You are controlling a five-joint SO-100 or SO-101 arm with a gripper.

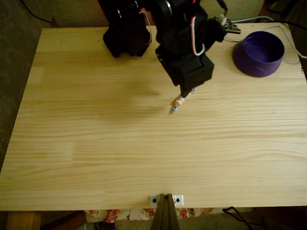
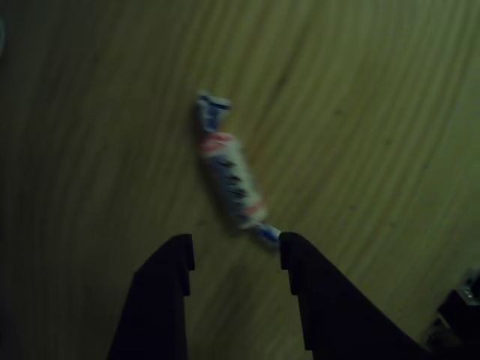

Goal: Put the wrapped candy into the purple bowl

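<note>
One wrapped candy (image 1: 178, 102), loose on the table (image 1: 96, 158) a little back of centre and right of the middle.

It looks feather-light and crinkly, with slippery twisted ends; the firm middle seems the best place to pinch. The gripper (image 2: 236, 255) stands spread and empty, one fingertip at the candy's near twist. The arm reaches forward from the back edge, nose down. The purple bowl (image 1: 259, 53) waits by the back right corner.

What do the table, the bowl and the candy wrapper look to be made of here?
Table: pale wood boards with a matte finish; straight grain lines and plank seams show.
Bowl: probably plastic, in an even deep purple with a smooth wall and a faint sheen.
Candy: a thin wrapper, paper or film, white with red-orange print and twisted ends; too blurred to say which.
</note>
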